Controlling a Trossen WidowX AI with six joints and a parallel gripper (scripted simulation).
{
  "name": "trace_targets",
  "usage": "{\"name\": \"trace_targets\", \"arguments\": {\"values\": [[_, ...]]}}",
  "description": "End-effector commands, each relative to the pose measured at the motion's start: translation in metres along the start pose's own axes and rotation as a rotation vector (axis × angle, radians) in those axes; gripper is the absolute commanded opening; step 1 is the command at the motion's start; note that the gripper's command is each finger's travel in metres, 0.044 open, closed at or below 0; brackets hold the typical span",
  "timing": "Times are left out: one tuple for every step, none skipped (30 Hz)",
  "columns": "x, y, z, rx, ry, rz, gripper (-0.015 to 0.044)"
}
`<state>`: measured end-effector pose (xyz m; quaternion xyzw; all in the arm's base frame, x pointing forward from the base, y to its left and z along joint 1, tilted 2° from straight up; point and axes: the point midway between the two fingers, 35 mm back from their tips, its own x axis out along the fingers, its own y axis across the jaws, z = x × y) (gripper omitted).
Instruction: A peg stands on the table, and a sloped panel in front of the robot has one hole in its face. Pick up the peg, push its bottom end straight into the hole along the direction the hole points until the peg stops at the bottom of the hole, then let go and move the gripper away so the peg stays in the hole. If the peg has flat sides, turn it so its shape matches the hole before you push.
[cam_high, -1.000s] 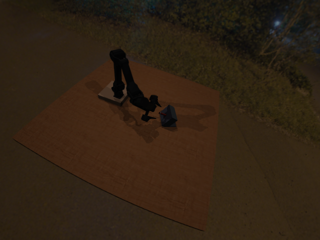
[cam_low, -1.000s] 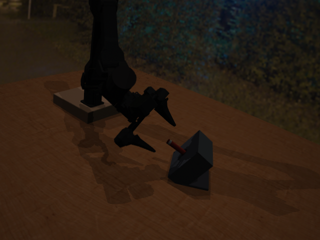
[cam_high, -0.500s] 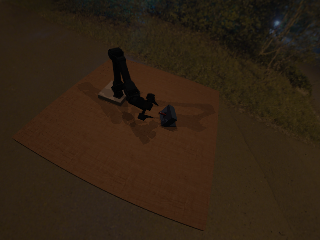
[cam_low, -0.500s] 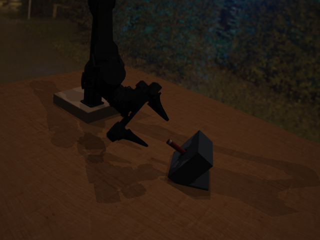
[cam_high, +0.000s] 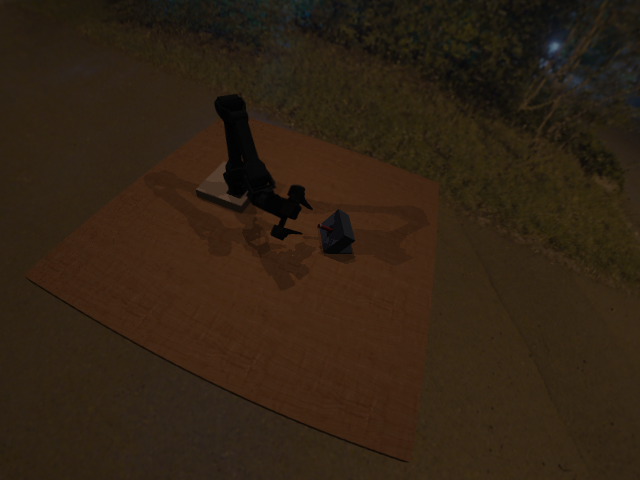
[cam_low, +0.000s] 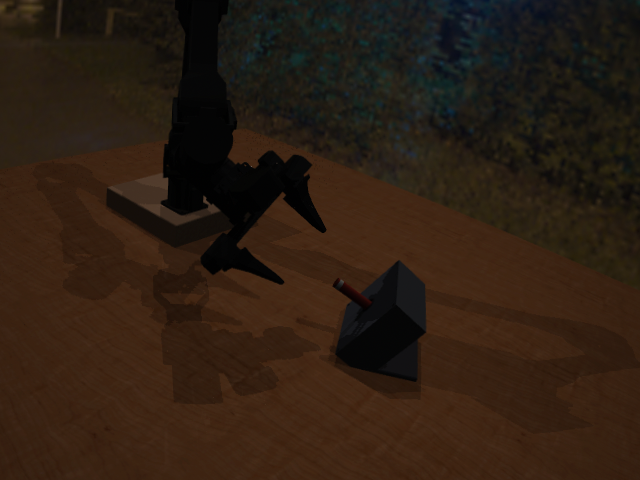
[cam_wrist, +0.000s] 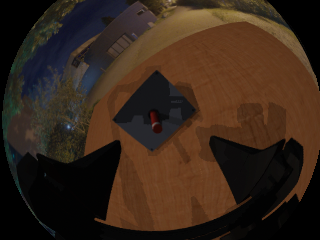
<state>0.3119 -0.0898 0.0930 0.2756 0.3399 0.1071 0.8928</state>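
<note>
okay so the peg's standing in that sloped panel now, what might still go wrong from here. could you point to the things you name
The red peg (cam_high: 325, 227) (cam_low: 352, 293) (cam_wrist: 156, 122) may not be fully seated; its depth inside the panel (cam_high: 341, 232) (cam_low: 385, 330) (cam_wrist: 156, 92) is hidden. The open fingers (cam_low: 307, 204) point toward it, so drifting forward could knock it.
</note>
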Motion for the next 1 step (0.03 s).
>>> {"name": "trace_targets", "arguments": {"values": [[-0.0062, 0.0015, 0.0017, -0.010, -0.005, 0.004, 0.0440]]}}
